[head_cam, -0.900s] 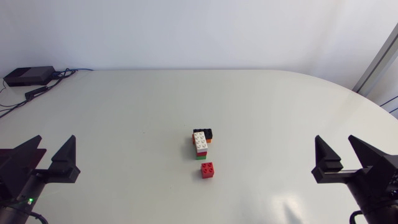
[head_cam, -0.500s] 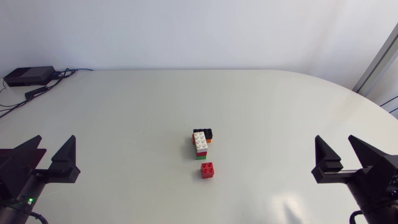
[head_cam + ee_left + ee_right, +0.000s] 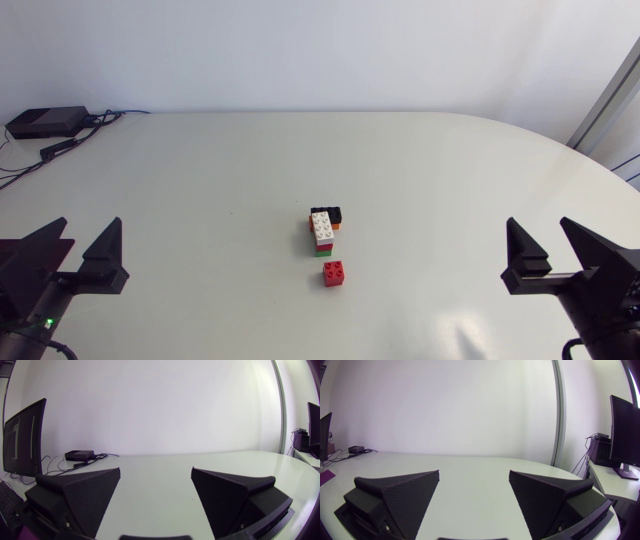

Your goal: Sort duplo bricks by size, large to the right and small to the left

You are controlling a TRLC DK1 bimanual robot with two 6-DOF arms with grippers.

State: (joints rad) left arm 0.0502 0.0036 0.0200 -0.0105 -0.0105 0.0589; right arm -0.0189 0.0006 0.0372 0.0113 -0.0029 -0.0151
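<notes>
Bricks between the grippers: 1 separate red brick [image 3: 335, 273] and 1 brick cluster [image 3: 324, 247] topped by 1 white brick [image 3: 322, 228] and 1 black brick [image 3: 327, 213]; lower bricks not countable. Grippers: 2, left gripper [image 3: 90, 226] and right gripper [image 3: 538, 226]. Black box [image 3: 46, 122]: 1.

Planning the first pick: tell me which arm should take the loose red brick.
Left, probably. The small red brick lies apart from the stacked bricks and belongs on the left. Both the left gripper and right gripper stand open and empty, the right only slightly nearer.
</notes>
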